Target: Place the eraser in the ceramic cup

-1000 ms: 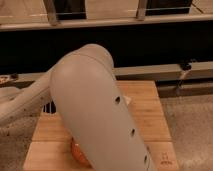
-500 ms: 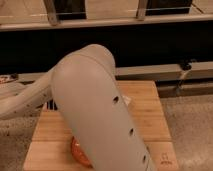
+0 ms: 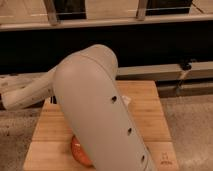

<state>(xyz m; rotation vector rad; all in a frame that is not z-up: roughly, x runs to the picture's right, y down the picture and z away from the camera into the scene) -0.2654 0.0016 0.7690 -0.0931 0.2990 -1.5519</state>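
Observation:
My large grey arm (image 3: pixel 100 110) fills the middle of the camera view and covers most of the wooden board (image 3: pixel 150 120). A slice of the orange-red ceramic cup (image 3: pixel 78 151) shows at the arm's lower left edge, near the board's front. The gripper is mostly hidden behind the arm. The eraser is hidden as well. A small pale thing (image 3: pixel 129 101) peeks out at the arm's right edge; I cannot tell what it is.
The board lies on a speckled floor (image 3: pixel 190 130). A dark low wall with a pale ledge (image 3: pixel 170 70) runs behind it. A second pale arm segment (image 3: pixel 25 95) reaches in from the left.
The arm has shifted slightly, and a little more of the orange-red cup shows at its lower left edge.

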